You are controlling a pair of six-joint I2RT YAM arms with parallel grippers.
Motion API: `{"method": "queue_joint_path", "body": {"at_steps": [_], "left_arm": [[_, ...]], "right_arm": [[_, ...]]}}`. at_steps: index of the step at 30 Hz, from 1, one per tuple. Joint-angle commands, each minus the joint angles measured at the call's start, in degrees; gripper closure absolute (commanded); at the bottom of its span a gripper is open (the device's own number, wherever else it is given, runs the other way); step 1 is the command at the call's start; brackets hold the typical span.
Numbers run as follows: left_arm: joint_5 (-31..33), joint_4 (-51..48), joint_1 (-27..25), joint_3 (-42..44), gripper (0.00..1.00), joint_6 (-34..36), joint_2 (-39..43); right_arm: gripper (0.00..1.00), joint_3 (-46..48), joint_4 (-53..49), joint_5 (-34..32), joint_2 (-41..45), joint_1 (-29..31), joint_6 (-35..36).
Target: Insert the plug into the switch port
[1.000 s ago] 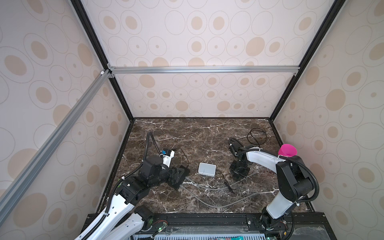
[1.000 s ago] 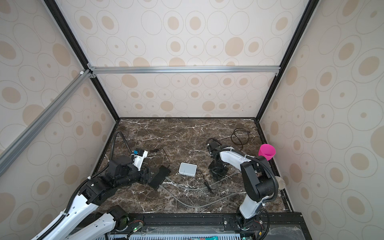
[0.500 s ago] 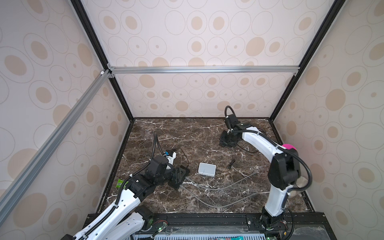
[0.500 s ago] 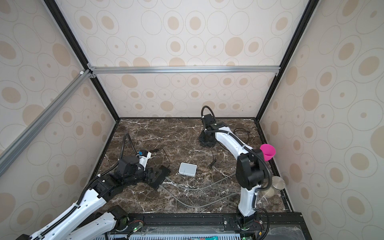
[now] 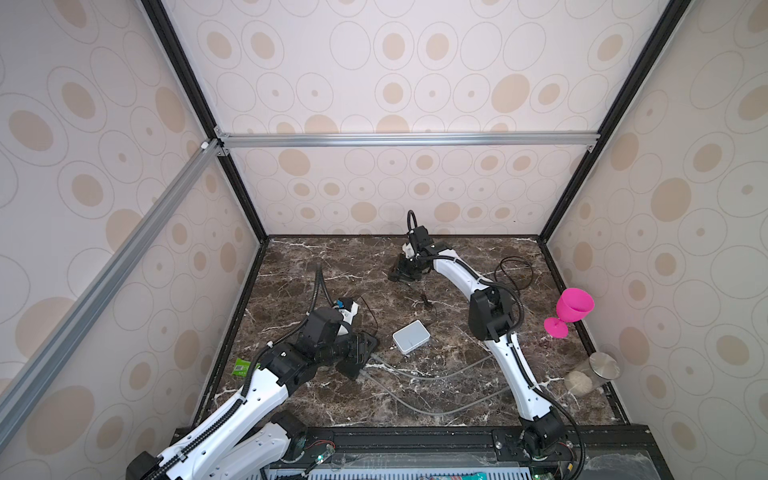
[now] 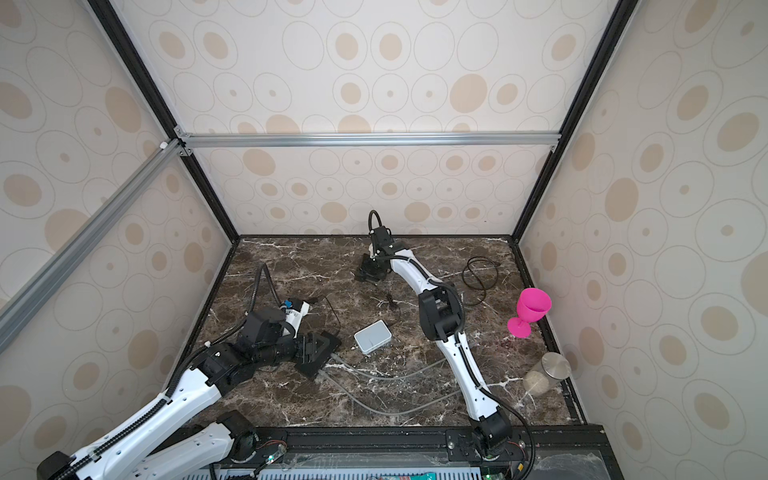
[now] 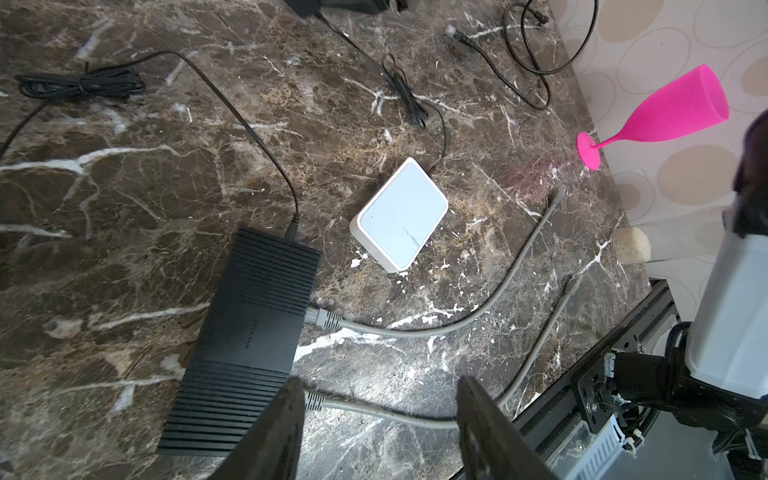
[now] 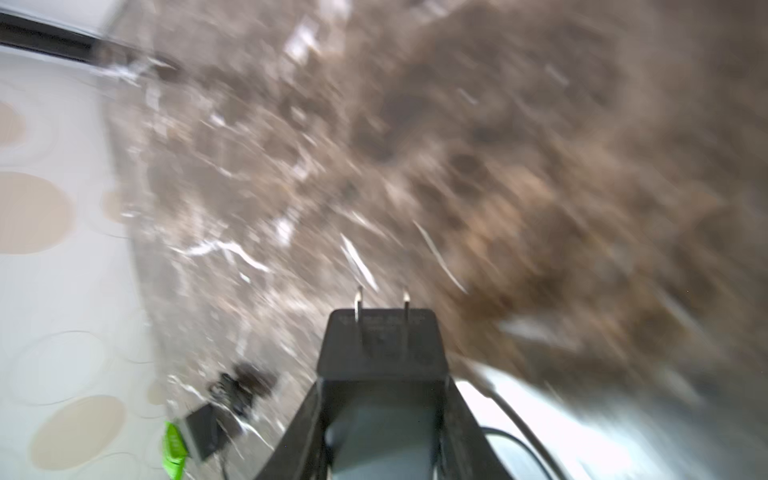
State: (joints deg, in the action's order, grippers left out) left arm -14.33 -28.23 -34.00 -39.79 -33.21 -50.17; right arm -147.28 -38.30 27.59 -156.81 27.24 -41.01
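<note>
Right fingers (image 8: 305, 419) clamped on our black power adapter (image 8: 380, 345), near the far edge of the table (image 5: 332, 257), our left fingers (image 7: 274, 436) half open, empty, over a grey cable (image 7: 374, 411) at the switch (image 7: 249, 332)

The right gripper (image 5: 402, 275) has swung from mid-table out to the far back edge, carrying the black power adapter (image 8: 380, 345), and its bundled cord (image 5: 428, 301) drags along behind. Meanwhile the left arm (image 5: 257, 386) has sunk lower, uncovering a green packet (image 5: 242, 368).
</note>
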Motion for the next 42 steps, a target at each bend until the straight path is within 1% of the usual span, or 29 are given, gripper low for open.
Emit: {"method": "queue_joint_path", "body": {"at_steps": [1, 2, 3, 4, 5, 6, 8, 9, 10, 11, 13, 14, 15, 17, 19, 20, 21, 22, 24, 25, 26, 27, 29, 30, 33, 35, 36, 42], "left_arm": [[-0.2, 1.0, 0.5, -2.0, 0.41, 0.3, -0.1], [-0.1, 1.4, 0.5, -1.9, 0.41, 0.3, -0.2], [-0.3, 1.7, 0.5, -1.8, 0.41, 0.3, -0.4], [-0.3, 2.0, 0.5, -1.7, 0.41, 0.3, -0.5], [-0.4, 2.2, 0.6, -1.6, 0.41, 0.2, -0.8], [-0.5, 2.4, 0.5, -1.6, 0.41, 0.2, -0.9], [-0.8, 2.7, 0.6, -1.6, 0.41, 0.1, -0.9], [-0.9, 2.9, 0.6, -1.5, 0.41, 0.1, -0.8], [-1.0, 2.9, 0.6, -1.5, 0.41, 0.1, -0.7], [-1.1, 2.9, 0.5, -1.5, 0.41, 0.1, -0.6], [-1.4, 3.2, 0.6, -1.2, 0.41, 0.3, -0.3], [-1.5, 3.4, 0.6, -1.0, 0.41, 0.6, -0.1], [-1.4, 3.6, 0.5, -0.8, 0.41, 0.8, 0.0], [-2.0, 4.5, 0.6, -0.3, 0.41, 1.1, 0.2], [-3.8, 6.2, 0.7, 0.1, 0.41, 1.0, 0.0], [-5.4, 7.2, 0.7, 0.3, 0.41, 0.8, -0.3], [-6.6, 8.0, 0.8, 0.5, 0.41, 0.5, -0.7], [-7.7, 8.7, 0.7, 0.7, 0.41, 0.2, -1.0], [-8.5, 9.4, 0.7, 0.7, 0.41, -0.1, -1.6], [-8.7, 9.5, 0.8, 0.7, 0.41, -0.1, -1.7], [-8.7, 9.5, 0.7, 0.6, 0.41, 0.0, -1.9], [-8.7, 9.5, 0.7, 0.7, 0.41, 0.1, -1.9], [-8.8, 9.6, 0.7, 0.8, 0.41, 0.2, -2.1], [-8.8, 9.6, 0.8, 0.9, 0.41, 0.3, -2.2], [-9.4, 10.3, 0.7, 1.6, 0.41, 0.2, -3.0], [-9.9, 10.7, 0.7, 1.7, 0.41, 0.2, -3.6], [-9.9, 10.8, 0.7, 1.7, 0.41, 0.2, -3.8], [-10.0, 11.0, 0.7, 1.3, 0.41, 0.3, -5.0]], "right_arm": [[0.58, -3.5, 2.6, 6.9, -4.0, 0.2, -4.8], [0.48, -3.0, 3.0, 7.4, -4.1, 0.2, -4.3], [0.42, -2.0, 2.4, 7.0, -3.3, 0.1, -2.6], [0.38, -0.3, 2.1, 6.5, -2.2, 0.1, -0.8], [0.31, 2.6, 2.1, 5.8, -0.3, -0.2, 1.3], [0.26, 6.0, 2.7, 5.7, 2.0, -0.6, 3.2], [0.24, 12.5, 3.6, 6.8, 7.0, -2.2, 6.9], [0.24, 15.1, 3.0, 7.8, 9.9, -3.6, 9.3], [0.26, 20.3, 2.7, 8.0, 13.4, -5.1, 11.5], [0.28, 25.9, 2.9, 6.6, 17.8, -6.9, 14.3], [0.31, 36.0, 2.8, 0.9, 27.5, -10.2, 20.7], [0.32, 39.6, 1.4, -4.0, 31.4, -10.8, 25.3], [0.34, 41.1, -1.1, -8.5, 34.2, -12.1, 29.7], [0.37, 41.7, -8.2, -19.4, 36.9, -12.7, 39.9], [0.38, 41.4, -13.5, -28.2, 37.0, -12.6, 47.6], [0.38, 41.7, -14.7, -33.4, 36.6, -12.5, 50.8], [0.39, 41.9, -15.0, -37.2, 36.5, -12.5, 52.7], [0.40, 41.8, -14.9, -39.4, 36.1, -12.6, 54.6], [0.43, 39.3, -16.3, -40.1, 34.4, -12.5, 58.2], [0.48, 37.7, -17.4, -40.2, 33.3, -12.1, 59.9], [0.56, 37.0, -17.4, -41.2, 32.4, -11.8, 60.7], [0.62, 36.6, -17.4, -41.8, 31.8, -11.6, 60.9], [0.63, 36.4, -17.1, -44.2, 30.3, -11.5, 61.0], [0.63, 36.4, -16.8, -45.6, 29.5, -10.0, 61.1], [0.62, 35.4, -16.6, -48.5, 26.9, -9.2, 60.5], [0.63, 33.6, -17.0, -51.9, 24.5, -8.9, 60.1], [0.64, 32.9, -17.0, -52.5, 23.6, -8.8, 59.9], [0.64, 31.6, -14.1, -56.4, 20.3, -8.9, 60.3]]}}
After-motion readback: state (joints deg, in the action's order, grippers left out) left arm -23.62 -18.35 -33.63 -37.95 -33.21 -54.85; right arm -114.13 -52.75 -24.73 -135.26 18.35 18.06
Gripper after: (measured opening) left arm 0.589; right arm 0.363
